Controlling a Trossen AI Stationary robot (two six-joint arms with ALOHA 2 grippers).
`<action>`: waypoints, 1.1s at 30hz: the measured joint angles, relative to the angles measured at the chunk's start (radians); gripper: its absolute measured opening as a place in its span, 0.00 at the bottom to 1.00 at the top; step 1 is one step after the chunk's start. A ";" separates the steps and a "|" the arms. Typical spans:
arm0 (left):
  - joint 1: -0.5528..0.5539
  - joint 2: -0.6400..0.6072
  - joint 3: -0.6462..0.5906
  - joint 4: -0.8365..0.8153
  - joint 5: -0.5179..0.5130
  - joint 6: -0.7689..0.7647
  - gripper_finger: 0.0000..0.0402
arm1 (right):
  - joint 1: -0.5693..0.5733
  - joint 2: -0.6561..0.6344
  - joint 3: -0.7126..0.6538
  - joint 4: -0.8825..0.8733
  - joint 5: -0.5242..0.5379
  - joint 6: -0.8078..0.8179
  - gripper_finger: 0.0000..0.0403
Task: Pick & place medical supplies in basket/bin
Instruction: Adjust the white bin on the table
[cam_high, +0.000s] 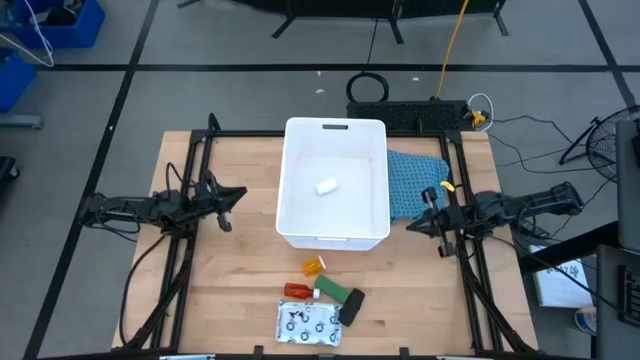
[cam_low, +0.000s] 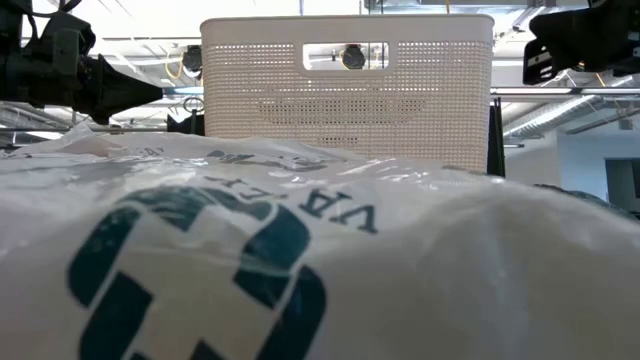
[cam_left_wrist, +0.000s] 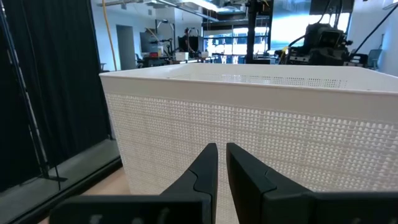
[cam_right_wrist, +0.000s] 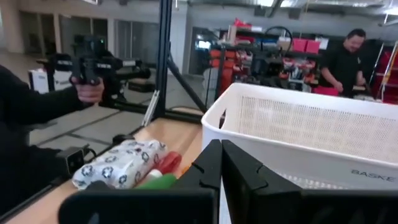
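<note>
The white tub (cam_high: 335, 232) stands mid-table, and a small white roll (cam_high: 326, 185) lies on its floor. By the near edge lie the orange vial (cam_high: 314, 266), red tube (cam_high: 296, 290), green bar (cam_high: 330, 289), black oblong (cam_high: 352, 306) and flat printed packet (cam_high: 308, 321). The packet (cam_low: 250, 260) fills the low view's foreground. My left gripper (cam_high: 238, 195) hovers left of the tub, shut and empty, facing its wall (cam_left_wrist: 249, 124). My right gripper (cam_high: 412, 222), also shut and empty, hovers right of the tub (cam_right_wrist: 311, 124), with the packet (cam_right_wrist: 118, 163) and red tube (cam_right_wrist: 168, 163) beyond it.
A blue-green mesh cloth (cam_high: 415, 180) lies against the tub's right side, under the right arm. Black frame rails (cam_high: 190, 200) run along the table's left and right sides. Bare wood lies between the tub and the left rail. Two people (cam_right_wrist: 37, 106) stand beyond the table.
</note>
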 joint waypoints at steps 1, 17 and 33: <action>0.000 0.000 0.000 0.000 0.000 0.003 0.09 | 0.000 0.000 -0.015 0.029 0.001 0.000 0.00; 0.000 0.000 0.000 0.000 0.000 0.013 0.09 | 0.000 0.000 -0.103 0.188 0.004 -0.030 0.00; 0.000 0.000 0.000 0.000 0.011 -0.040 0.09 | 0.000 0.000 -0.106 0.189 0.055 -0.034 0.00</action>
